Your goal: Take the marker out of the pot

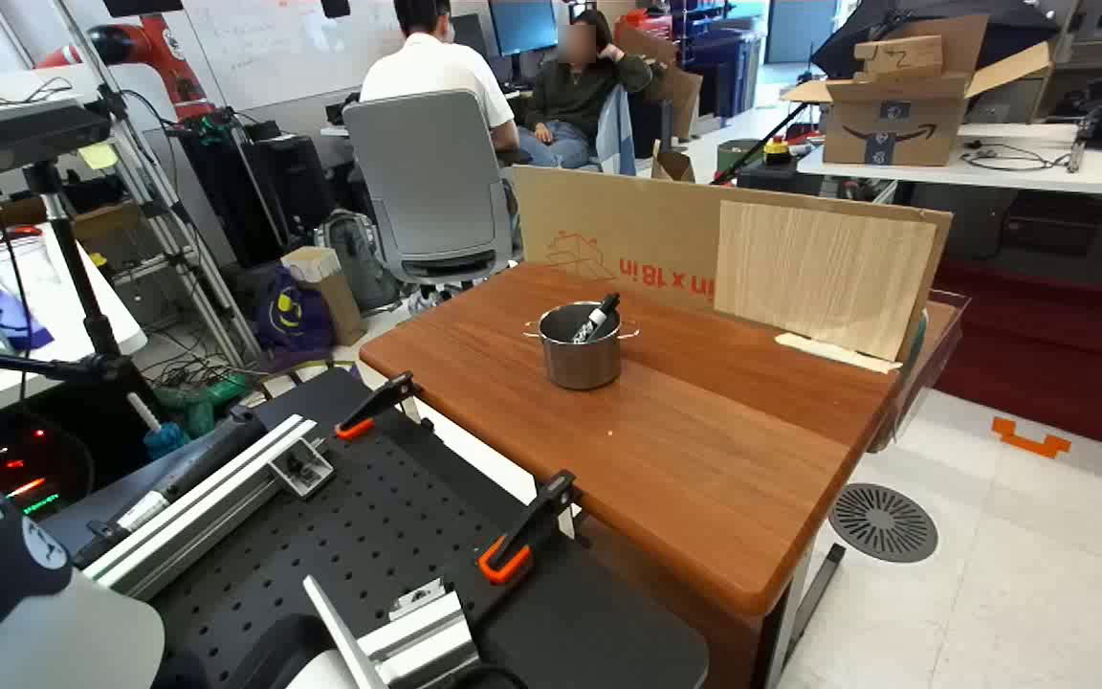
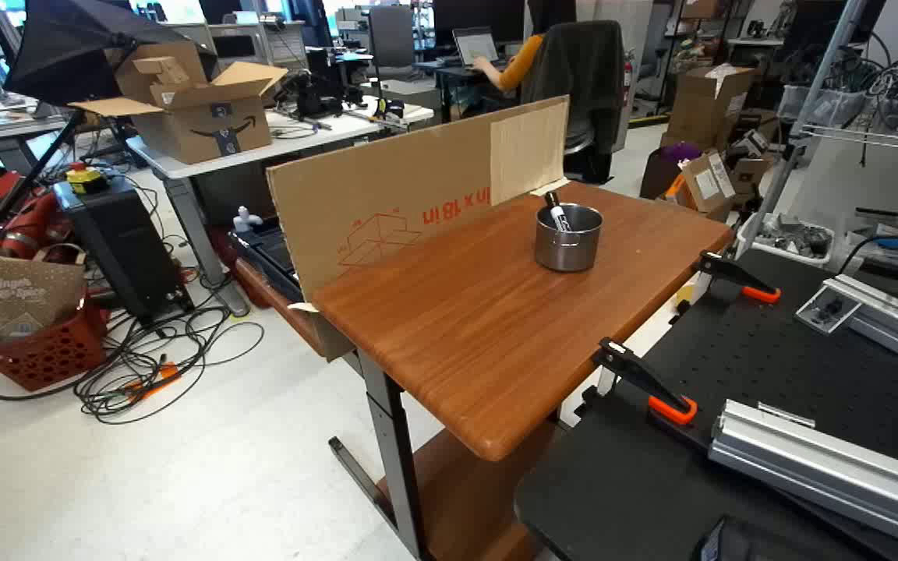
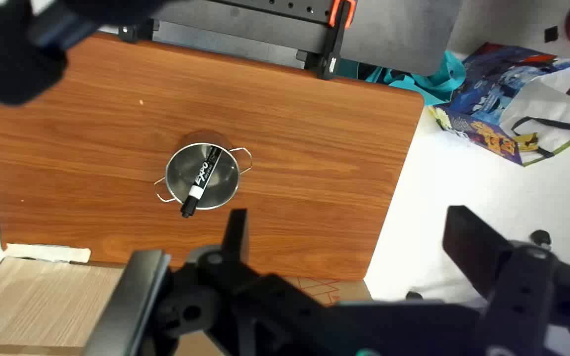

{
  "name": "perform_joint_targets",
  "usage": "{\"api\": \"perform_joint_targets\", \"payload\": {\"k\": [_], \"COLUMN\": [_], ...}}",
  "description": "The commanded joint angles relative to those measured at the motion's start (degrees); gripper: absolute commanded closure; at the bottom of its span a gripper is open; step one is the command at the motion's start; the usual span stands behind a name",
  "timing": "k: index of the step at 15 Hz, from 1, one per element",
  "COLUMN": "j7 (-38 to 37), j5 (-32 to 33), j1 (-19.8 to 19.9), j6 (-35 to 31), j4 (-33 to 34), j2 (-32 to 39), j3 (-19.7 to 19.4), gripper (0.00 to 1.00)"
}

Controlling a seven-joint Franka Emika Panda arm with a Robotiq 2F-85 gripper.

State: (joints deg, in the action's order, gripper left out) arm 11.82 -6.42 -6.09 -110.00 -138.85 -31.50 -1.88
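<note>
Standing parted and empty, your fingers have the Expo dry-erase marker up and left of their gap in the wrist view, slanted inside the steel pot, its capped end jutting over the rim toward the cardboard panel.

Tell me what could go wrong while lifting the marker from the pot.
The marker leans in the pot, capped end jutting out; a loose grip could let it slide back. The open gripper might pinch the pot too and lift both, or snag a looped side handle.
</note>
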Motion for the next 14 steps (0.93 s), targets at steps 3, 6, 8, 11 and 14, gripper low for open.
{"api": "perform_joint_targets", "payload": {"k": [3,6,8,11,14], "j7": [-1.1,-2.9,-4.7,-6.2,-7.1], "j5": [-0.7,-1.5,-1.8,-2.5,-3.6], "j1": [0.7,1.1,1.6,2.3,3.3], "j6": [-2.8,-7.2,-10.5,-15.4,-20.2], "j4": [-0.5,-0.7,-0.8,-0.7,-0.4], "j2": [1.3,5.3,9.1,15.3,21.6], "j3": [0.4,0.2,0.3,0.2,-0.1], "gripper": [0.0,0.0,0.0,0.0,0.0]}}
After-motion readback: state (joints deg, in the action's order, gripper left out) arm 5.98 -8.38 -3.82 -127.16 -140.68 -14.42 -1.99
